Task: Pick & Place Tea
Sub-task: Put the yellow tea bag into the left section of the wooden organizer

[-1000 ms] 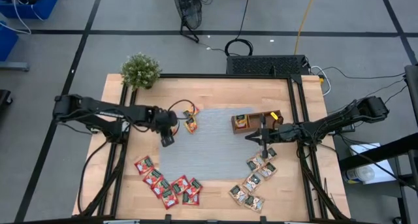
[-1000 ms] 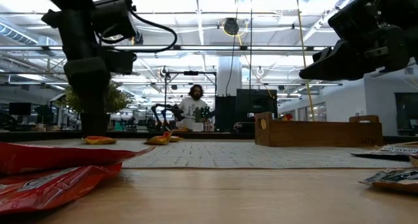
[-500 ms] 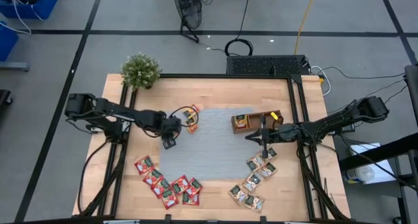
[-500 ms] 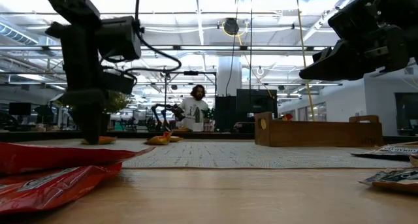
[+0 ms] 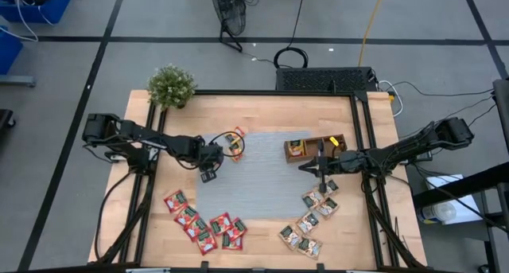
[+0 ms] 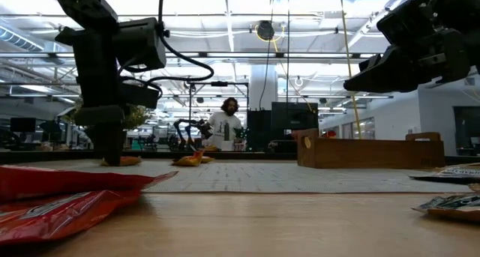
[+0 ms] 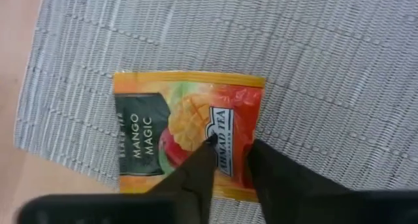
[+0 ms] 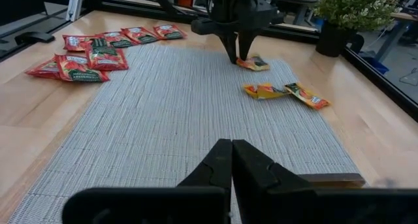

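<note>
Fingers of my left tool (image 7: 228, 164) are down on an orange mango tea sachet (image 7: 188, 129), narrowed around its near edge but, as I judge it, not yet clamped; the packet lies flat on the grey mat (image 7: 326, 74), directly under the tool. I came in from above because a flat sachet gives nothing to hold but an edge. It is a small square packet, orange-yellow with a dark green panel and a mango picture. Two more orange ones (image 5: 234, 144) lie just beyond the tool, red ones (image 5: 203, 225) well off toward the surface's near edge. My right tool (image 8: 232, 160) waits with its fingers pressed together, empty, beside the wooden tray (image 5: 314, 146) (the drop point, I take it), pale sachets (image 5: 310, 217) below it.
</note>
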Robot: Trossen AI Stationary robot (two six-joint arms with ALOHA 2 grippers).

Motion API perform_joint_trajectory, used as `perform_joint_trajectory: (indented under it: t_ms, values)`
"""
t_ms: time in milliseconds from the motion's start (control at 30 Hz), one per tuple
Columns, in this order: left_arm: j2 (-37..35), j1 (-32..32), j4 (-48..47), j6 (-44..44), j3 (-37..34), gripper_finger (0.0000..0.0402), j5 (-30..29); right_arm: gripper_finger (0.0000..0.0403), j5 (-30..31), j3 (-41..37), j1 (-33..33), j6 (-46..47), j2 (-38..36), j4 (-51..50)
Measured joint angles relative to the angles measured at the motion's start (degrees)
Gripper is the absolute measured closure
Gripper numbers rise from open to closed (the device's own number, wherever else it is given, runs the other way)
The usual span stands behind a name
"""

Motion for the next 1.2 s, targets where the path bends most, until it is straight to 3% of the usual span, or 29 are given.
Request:
perform_joint_trajectory:
  t_ms: [133,367,467,600,733,833,1000,1200]
  values:
    - [0.0,-0.1,-0.3,0.0,-0.1,0.0386,-0.5,0.0403,0.0,0.0,0.0,0.0,0.0,0.0]
    - [0.5,-3.4,-5.0,4.7,3.6,0.0392,-5.3,0.0403,0.0,0.0,0.0,0.0,0.0,0.0]
    - [0.3,-5.8,-9.2,7.4,9.2,0.0391,-12.5,0.0403,0.1,0.0,0.0,0.0,0.0,1.1]
    - [0.4,-9.4,-7.6,15.9,16.5,0.0393,-23.2,0.0403,3.0,0.1,0.0,3.1,1.3,7.4]
    - [0.3,-12.6,3.9,30.0,21.0,0.0393,-33.3,0.0403,9.0,0.1,-0.8,4.0,2.4,9.8]
    - [0.8,-14.4,17.7,44.4,21.3,0.0393,-36.7,0.0393,11.9,0.1,-3.3,7.0,2.5,10.8]
    - [5.0,-14.8,34.1,63.6,21.4,0.0393,-38.3,0.0329,8.3,0.1,-7.4,10.8,2.5,16.5]
    - [13.3,-12.8,38.3,73.3,25.3,0.0393,-39.4,0.0247,4.1,0.7,-11.1,17.1,2.9,19.9]
